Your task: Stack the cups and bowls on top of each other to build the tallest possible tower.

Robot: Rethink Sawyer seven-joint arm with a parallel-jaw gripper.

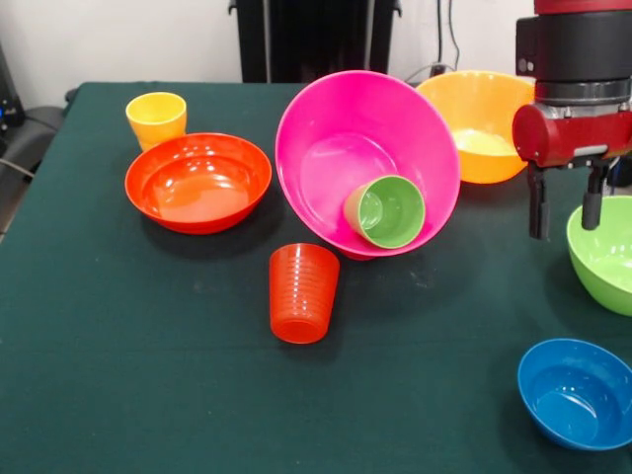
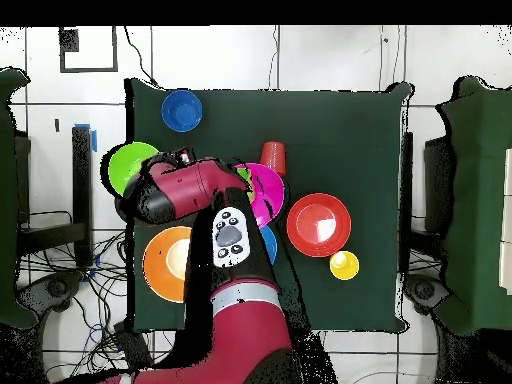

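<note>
A: Dark green table (image 1: 148, 336), bowls scattered. Where's the gripper (image 1: 565, 209)?

B: Hanging empty, fingers apart, beside the lime bowl (image 1: 604, 255). The pink bowl (image 1: 365, 158) lies tilted, green cup (image 1: 387, 210) inside.

A: Advice?

B: Probably centre on the lime rim before closing.

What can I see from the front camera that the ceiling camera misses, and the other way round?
Front only: the green cup lying inside the tilted pink bowl, and the gripper with its jaws apart. Overhead only: the robot's whole red arm and a blue bowl tucked behind the pink one. Both show the red bowl, yellow cup and orange cup.
</note>
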